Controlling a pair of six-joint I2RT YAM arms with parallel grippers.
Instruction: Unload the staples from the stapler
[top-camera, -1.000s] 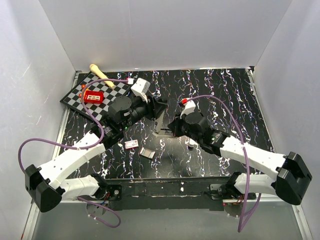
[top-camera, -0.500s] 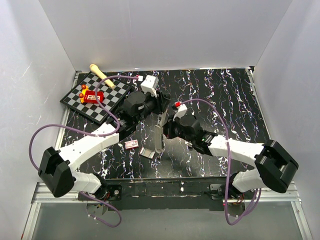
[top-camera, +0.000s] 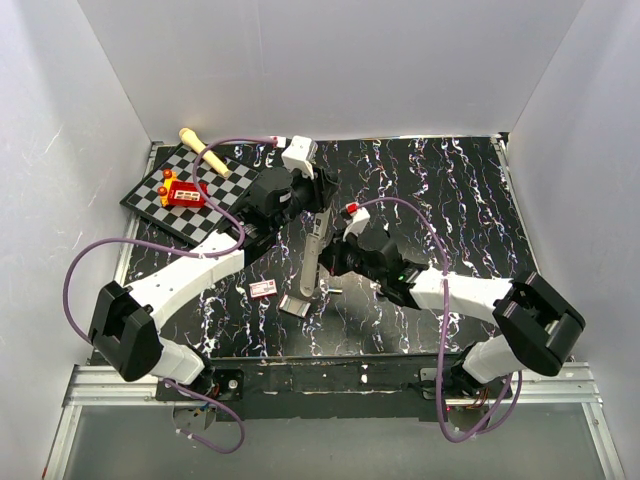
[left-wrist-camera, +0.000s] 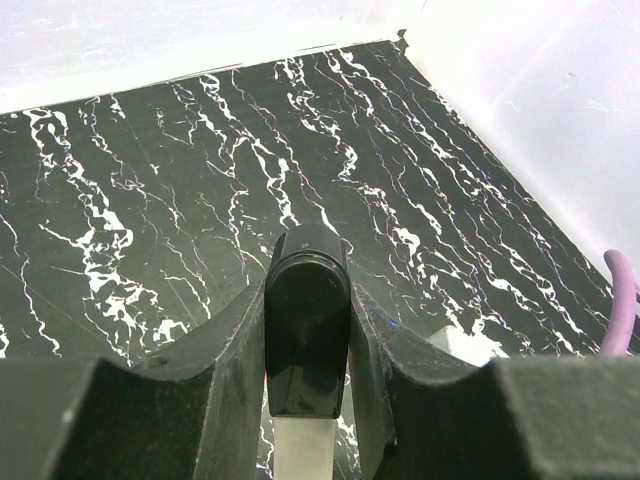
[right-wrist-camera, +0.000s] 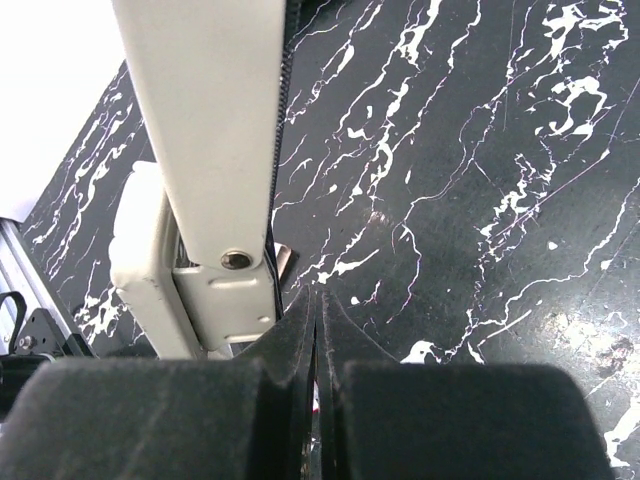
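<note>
The stapler (top-camera: 313, 250) hangs over the middle of the table, swung open into one long silver strip. My left gripper (top-camera: 320, 203) is shut on its upper black end (left-wrist-camera: 307, 330), with a finger on each side. In the right wrist view the silver body (right-wrist-camera: 205, 120) and its rivet fill the left side. My right gripper (right-wrist-camera: 318, 298) is shut, and its tips are pressed together just right of the stapler's lower end (top-camera: 333, 265). I cannot make out the staples; only a thin dark toothed edge runs down the stapler's right side.
A chessboard (top-camera: 215, 210) lies at the back left with a red box (top-camera: 186, 193) on it and a wooden stick (top-camera: 203, 150) behind. A small red-and-white box (top-camera: 263, 289) and a flat silvery rectangle (top-camera: 295, 304) lie below the stapler. White walls enclose the table.
My left arm has reached farther back and lowered the stapler, which now hangs stretched out longer. My right gripper has moved left to the stapler's lower end. Both stayed shut.
</note>
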